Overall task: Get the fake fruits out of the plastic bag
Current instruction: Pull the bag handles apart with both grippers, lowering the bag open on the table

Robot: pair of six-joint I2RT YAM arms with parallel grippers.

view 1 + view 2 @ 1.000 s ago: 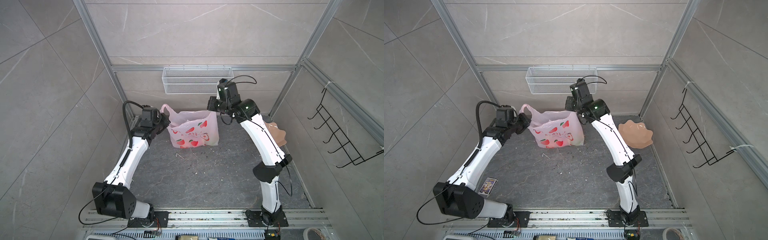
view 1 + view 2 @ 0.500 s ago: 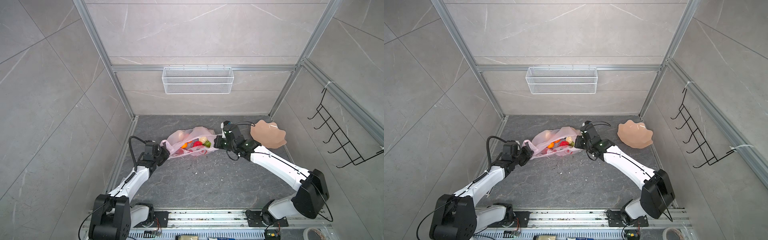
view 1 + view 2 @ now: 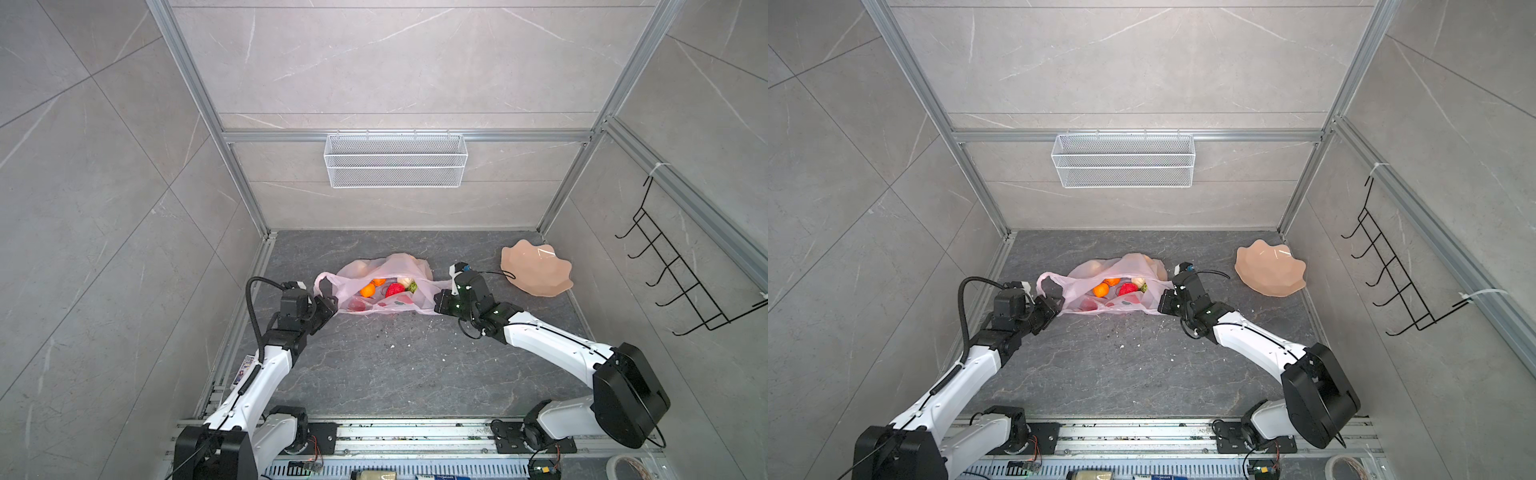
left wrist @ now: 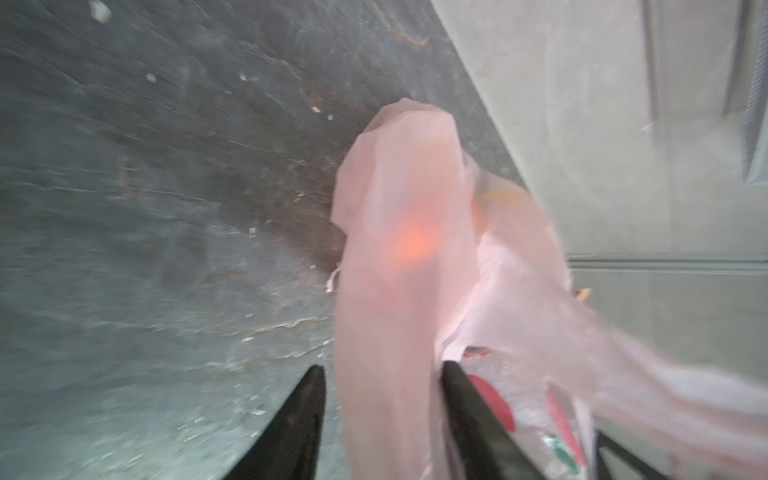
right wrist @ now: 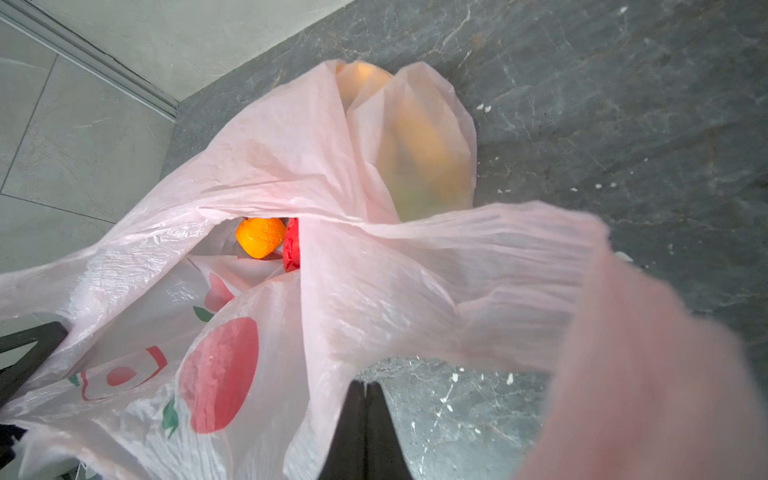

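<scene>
The pale-pink plastic bag [image 3: 386, 266] [image 3: 1133, 264] lies slumped on the dark floor with its mouth open. Inside it show fake fruits: an orange [image 3: 367, 289] [image 5: 259, 242], a red apple [image 3: 394, 290] [image 5: 292, 245], a cream lump [image 3: 403, 281] and a bit of green fruit [image 3: 412, 286]. A yellow banana [image 5: 419, 137] glows through the film. My left gripper [image 3: 328, 297] [image 4: 382, 365] is open, with the left handle loop hanging loose between its fingers. My right gripper [image 3: 437, 300] [image 5: 365, 384] is shut on the bag's right handle, which stretches toward it.
A peach scalloped plate [image 3: 536, 270] sits at the back right of the floor, close behind my right arm. A white wire basket [image 3: 395, 160] hangs on the back wall and a black hook rack [image 3: 681, 278] on the right wall. A small card [image 3: 245, 368] lies by the left rail.
Both arms have come down from holding the bag up, and the bag now rests on the floor. The left gripper has opened around its handle; the right stays shut.
</scene>
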